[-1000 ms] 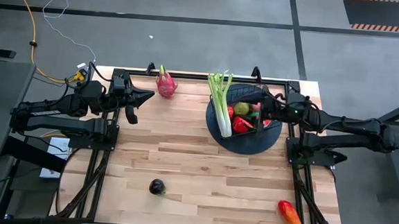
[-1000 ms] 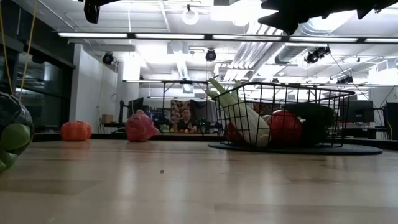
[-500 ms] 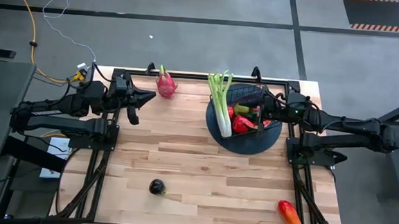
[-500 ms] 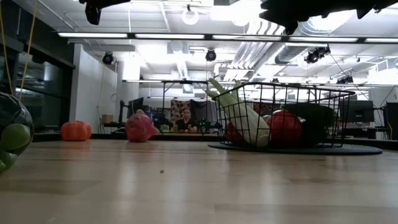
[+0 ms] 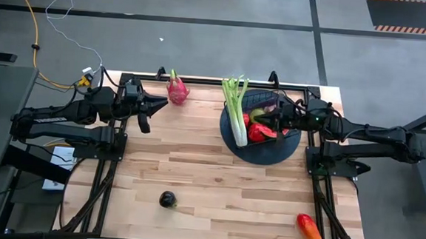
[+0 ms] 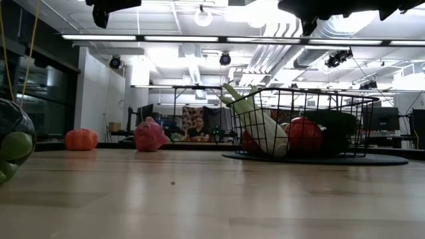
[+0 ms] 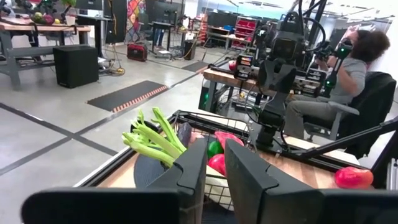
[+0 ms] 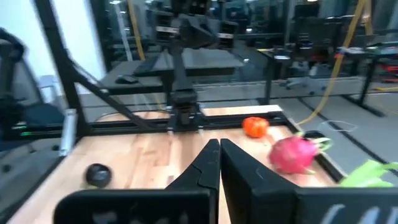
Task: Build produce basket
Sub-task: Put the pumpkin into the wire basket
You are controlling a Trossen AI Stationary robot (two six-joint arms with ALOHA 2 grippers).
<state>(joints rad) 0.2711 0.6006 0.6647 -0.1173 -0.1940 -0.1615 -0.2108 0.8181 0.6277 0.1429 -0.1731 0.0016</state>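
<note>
The black wire basket [image 5: 263,121] stands on a dark round mat [image 5: 289,148] at the table's far right. It holds red and green fruits, and the celery [image 5: 235,106] leans over its left rim. My right gripper [image 5: 271,114] hangs shut above the basket with nothing in it. A pink dragon fruit [image 5: 177,90] lies at the far edge. My left gripper [image 5: 159,101] hovers just left of it, high over the table, with a narrow gap between its fingers and nothing in them. A dark round fruit [image 5: 167,199] and a red-orange mango [image 5: 309,228] lie near the front edge.
Black frame rails [image 5: 200,80] run along the table's far edge and sides. An orange round thing [image 6: 81,139] sits beyond the dragon fruit at the far left. A seated person [image 7: 357,62] shows beyond the table's right side. Bare wood [image 5: 196,155] spans the middle.
My right gripper has shut its fingers above the basket, staying in place. Nothing is caught between them. The produce and the basket have kept still.
</note>
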